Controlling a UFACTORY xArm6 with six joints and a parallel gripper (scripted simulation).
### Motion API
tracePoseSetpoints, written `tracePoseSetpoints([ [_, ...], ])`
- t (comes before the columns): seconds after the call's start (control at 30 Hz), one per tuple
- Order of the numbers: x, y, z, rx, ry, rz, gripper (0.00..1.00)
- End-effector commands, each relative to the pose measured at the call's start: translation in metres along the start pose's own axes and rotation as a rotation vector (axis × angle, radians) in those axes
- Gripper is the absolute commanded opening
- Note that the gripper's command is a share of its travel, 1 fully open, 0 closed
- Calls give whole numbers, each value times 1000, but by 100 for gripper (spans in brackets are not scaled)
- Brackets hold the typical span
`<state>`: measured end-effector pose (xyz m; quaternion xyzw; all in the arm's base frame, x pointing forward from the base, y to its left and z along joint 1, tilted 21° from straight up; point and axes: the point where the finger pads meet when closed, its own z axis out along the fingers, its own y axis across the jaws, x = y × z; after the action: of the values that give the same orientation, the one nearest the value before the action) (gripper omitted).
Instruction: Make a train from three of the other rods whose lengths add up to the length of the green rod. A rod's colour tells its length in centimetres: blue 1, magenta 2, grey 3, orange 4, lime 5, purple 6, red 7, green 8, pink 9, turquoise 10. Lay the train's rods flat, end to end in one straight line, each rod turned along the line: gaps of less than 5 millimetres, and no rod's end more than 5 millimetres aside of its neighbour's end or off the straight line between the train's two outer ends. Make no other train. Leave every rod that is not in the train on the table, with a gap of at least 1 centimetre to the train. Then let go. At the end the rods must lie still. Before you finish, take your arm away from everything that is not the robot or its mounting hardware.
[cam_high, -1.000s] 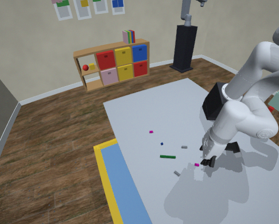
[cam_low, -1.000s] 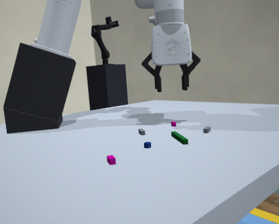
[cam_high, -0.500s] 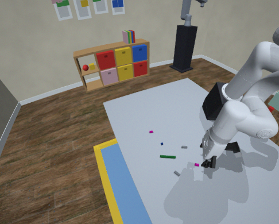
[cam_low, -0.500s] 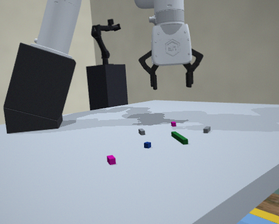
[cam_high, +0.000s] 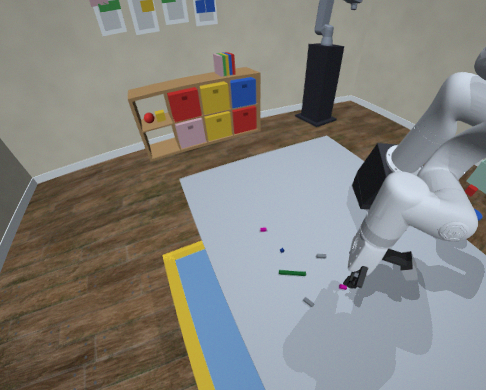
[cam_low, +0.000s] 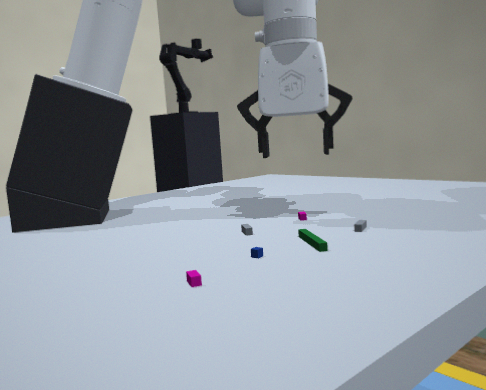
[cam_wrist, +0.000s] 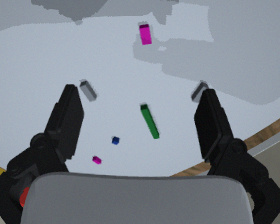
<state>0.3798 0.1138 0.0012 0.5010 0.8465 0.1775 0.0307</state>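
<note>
The green rod (cam_high: 292, 273) (cam_low: 313, 240) (cam_wrist: 149, 121) lies flat mid-table. One magenta rod (cam_high: 343, 287) (cam_low: 302, 215) (cam_wrist: 145, 35) lies on the table in the arm's shadow. My gripper (cam_high: 377, 271) (cam_low: 295, 150) (cam_wrist: 139, 100) is open and empty, and hangs well above that rod. One grey rod (cam_high: 321, 256) (cam_low: 246, 229) (cam_wrist: 88, 90) lies to one side of the green rod. A second grey rod (cam_high: 308, 301) (cam_low: 360, 225) (cam_wrist: 199, 90) lies on the other side. A blue rod (cam_high: 282, 250) (cam_low: 257, 252) (cam_wrist: 115, 140) and a second magenta rod (cam_high: 263, 229) (cam_low: 194, 278) (cam_wrist: 96, 160) lie farther off. All rods lie apart.
The arm's black base block (cam_high: 370, 180) (cam_low: 60, 150) stands on the grey table (cam_high: 280, 190) (cam_low: 150, 325). A blue mat with a yellow border (cam_high: 200, 310) lies on the floor beside the table. A shelf with coloured boxes (cam_high: 200, 112) stands by the wall.
</note>
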Motion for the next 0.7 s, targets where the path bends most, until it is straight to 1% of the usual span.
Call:
tracePoseSetpoints([
  [0.0,-4,-2,1,7,-2,123,100],
  [0.03,-4,-2,1,7,-2,123,100],
  [0.1,-9,-5,2,8,-2,262,100],
  [0.17,-11,-7,2,9,-2,319,100],
  [0.53,-27,-19,7,12,-5,831,100],
  [0.6,-27,-19,7,12,-5,831,100],
  [0.63,-30,-22,8,12,-5,933,100],
  [0.67,-31,-23,8,12,-6,980,100],
])
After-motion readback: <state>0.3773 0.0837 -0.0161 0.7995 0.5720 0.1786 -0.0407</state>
